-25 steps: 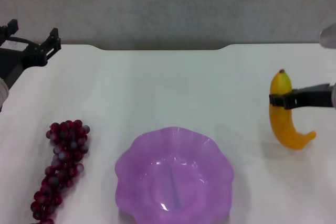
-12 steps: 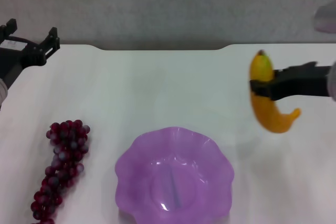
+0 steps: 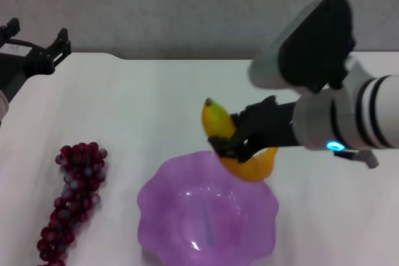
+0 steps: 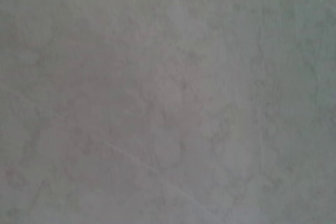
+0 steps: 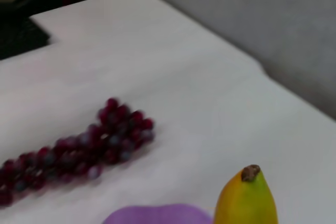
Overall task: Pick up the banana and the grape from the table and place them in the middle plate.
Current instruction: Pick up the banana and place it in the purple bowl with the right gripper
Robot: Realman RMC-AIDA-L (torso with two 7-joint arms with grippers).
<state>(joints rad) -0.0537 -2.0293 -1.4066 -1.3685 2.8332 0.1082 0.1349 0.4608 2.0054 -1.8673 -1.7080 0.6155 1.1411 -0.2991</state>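
My right gripper (image 3: pixel 229 144) is shut on the yellow banana (image 3: pixel 216 121) and holds it in the air over the far rim of the purple scalloped plate (image 3: pixel 206 213). The banana's tip also shows in the right wrist view (image 5: pixel 247 200), with a bit of the plate's rim (image 5: pixel 157 215) beside it. The bunch of dark red grapes (image 3: pixel 72 194) lies on the white table (image 3: pixel 156 104) left of the plate; it also shows in the right wrist view (image 5: pixel 79 148). My left gripper (image 3: pixel 34 48) is parked, open and empty, at the far left edge.
The table's far edge has a shallow notch (image 3: pixel 193 58) with a grey wall behind it. The left wrist view shows only a plain grey surface. The right forearm (image 3: pixel 336 116) reaches in from the right above the table.
My right gripper has carried the banana up and left, from the table's right side to above the plate's far rim. The grapes, plate and left arm have not moved.
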